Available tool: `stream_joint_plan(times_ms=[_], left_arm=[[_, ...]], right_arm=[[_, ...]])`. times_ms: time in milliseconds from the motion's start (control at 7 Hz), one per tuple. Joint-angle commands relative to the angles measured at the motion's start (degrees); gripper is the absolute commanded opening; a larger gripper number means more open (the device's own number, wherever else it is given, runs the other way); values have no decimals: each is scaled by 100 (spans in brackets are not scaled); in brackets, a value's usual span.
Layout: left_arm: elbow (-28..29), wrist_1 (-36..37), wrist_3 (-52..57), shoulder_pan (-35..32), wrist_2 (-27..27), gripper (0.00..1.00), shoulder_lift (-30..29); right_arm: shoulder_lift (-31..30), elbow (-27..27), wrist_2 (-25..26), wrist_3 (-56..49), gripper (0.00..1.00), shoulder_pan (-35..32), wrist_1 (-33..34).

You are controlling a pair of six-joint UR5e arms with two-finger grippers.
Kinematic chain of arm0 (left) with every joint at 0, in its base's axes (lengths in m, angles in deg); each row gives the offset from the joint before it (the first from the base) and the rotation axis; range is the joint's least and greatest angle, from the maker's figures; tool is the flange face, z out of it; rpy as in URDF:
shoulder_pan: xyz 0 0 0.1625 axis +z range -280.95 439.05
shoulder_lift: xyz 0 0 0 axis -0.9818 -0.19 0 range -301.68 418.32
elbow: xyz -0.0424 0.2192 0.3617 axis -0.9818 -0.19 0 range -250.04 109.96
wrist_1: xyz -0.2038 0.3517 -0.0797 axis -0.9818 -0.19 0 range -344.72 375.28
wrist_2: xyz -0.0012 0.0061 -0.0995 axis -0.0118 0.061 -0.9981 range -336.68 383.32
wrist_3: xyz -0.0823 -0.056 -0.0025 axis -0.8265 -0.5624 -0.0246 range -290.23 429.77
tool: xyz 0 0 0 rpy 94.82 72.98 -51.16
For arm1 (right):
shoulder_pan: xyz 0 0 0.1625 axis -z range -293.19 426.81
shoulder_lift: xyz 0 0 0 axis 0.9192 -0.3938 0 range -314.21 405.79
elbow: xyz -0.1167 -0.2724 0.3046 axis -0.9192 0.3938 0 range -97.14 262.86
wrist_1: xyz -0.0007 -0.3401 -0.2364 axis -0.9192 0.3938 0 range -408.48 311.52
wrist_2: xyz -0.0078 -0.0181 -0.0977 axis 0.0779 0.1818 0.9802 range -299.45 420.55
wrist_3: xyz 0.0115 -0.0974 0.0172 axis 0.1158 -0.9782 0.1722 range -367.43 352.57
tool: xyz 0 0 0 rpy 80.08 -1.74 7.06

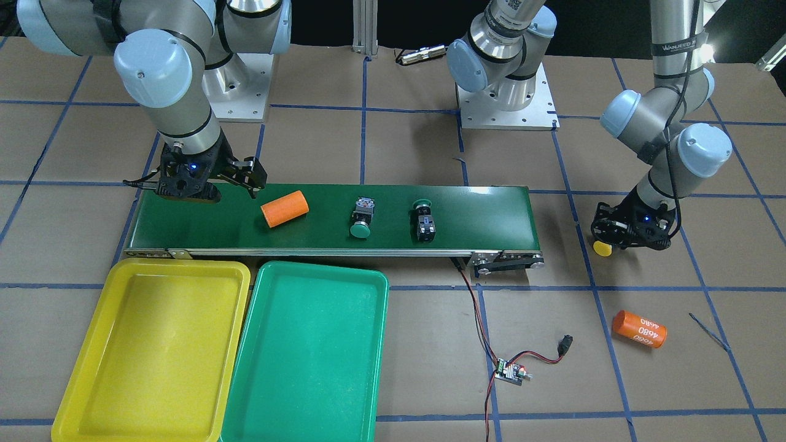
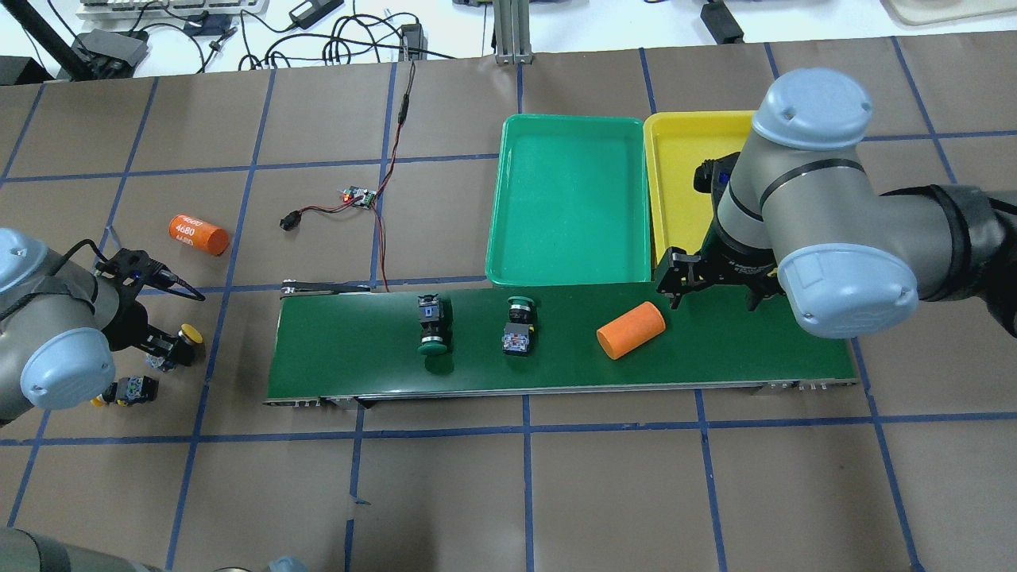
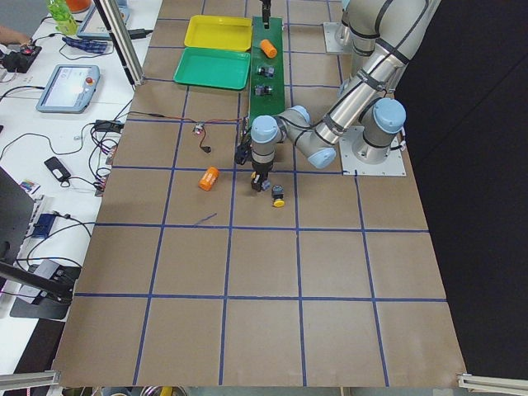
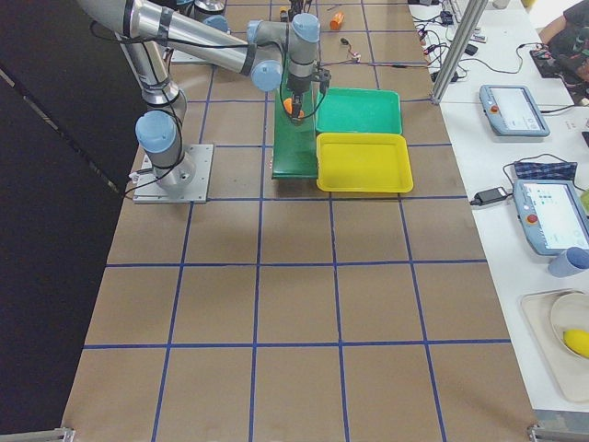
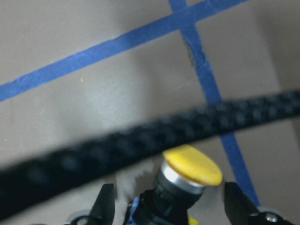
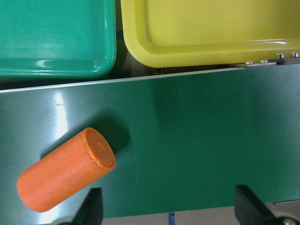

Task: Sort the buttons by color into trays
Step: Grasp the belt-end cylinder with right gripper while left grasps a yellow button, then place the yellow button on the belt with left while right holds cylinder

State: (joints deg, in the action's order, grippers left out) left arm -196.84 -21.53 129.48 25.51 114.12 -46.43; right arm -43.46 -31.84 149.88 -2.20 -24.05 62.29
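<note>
Step in hand: pickup of a yellow button point(image 5: 192, 165) from the table point(image 2: 238, 492), off the end of the conveyor belt point(image 2: 715, 357).

1. I read the left gripper point(image 5: 169, 206) as released. Its fingertips point(image 5: 105, 206) straddle the button body with a gap showing on each side.
2. The right gripper point(image 6: 171, 208) is spread wide and grasps nothing. It hangs over the belt end, beside the orange cylinder point(image 6: 65, 176).
3. A second yellow button point(image 2: 127, 389) lies on the table just beside the first.
4. One green button point(image 2: 433, 322) and the other green button point(image 2: 520, 326) lie on their sides mid-belt.
5. No button lies in the yellow tray point(image 1: 153, 356) or the green tray point(image 1: 307, 356), so I judge that sorting has barely begun.

Next move, as I judge it: clench on the black body below the cap, then lift.

The button has a round yellow mushroom cap, a silver collar and a black body.
</note>
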Motion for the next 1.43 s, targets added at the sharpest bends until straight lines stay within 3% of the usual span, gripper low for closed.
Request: stream_joint_plan(times_ms=[0,143,286,571,1000,1286], left_arm=[[50,-36,67,2,-36,19,155],[103,-54,-46,-77,-71,19,321],[165,-115,-1022,-225,-132,19,471],[183,-563,-2735,-1197,-168,19,927],[349,-1090,-4418,-1992,-220,19,1105],[358,-1275,-5795,-2963,-221,19,1228]], right_arm=[[39,-78,-91,-22,100,-115,67],[30,-149,-83,-48,100,-229,76],[39,-158,-30,-40,100,-343,76],[56,-167,-30,-31,100,-406,120],[65,-167,-30,-40,100,-406,120],[65,-246,-30,-40,100,-406,190]])
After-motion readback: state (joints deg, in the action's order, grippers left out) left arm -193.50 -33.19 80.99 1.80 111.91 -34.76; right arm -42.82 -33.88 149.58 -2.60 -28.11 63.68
